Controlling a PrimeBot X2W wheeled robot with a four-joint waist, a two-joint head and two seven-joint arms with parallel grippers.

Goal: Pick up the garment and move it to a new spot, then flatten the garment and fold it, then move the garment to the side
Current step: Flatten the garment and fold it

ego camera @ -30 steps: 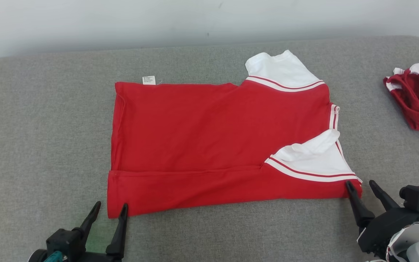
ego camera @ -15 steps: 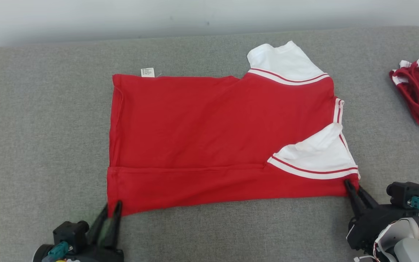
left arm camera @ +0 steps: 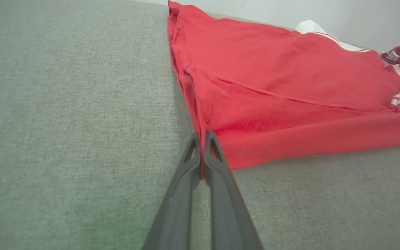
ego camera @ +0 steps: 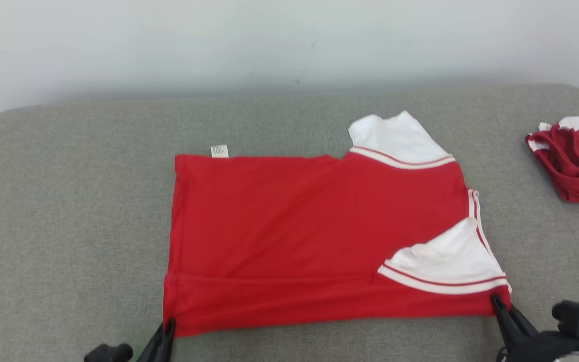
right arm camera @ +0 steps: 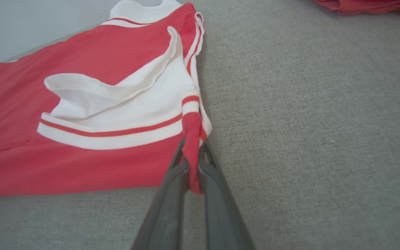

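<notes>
Fingers (left arm camera: 182,194) spread one second ago, now clenched: left gripper (left arm camera: 202,137) on near-left corner of garment (ego camera: 294,226), right gripper (right arm camera: 192,146) on near-right corner. Garment flat on worktop (ego camera: 68,201), near strip already folded over; further folds and move aside judged outstanding.

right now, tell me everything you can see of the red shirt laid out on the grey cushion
The red shirt looks like soft knit, with white sleeves trimmed in red and white stripes and a small white label at its far edge. It lies mostly flat on the grey cushion, its near strip looks folded over. The left gripper pinches its near left corner, the right gripper its near right corner.
</notes>
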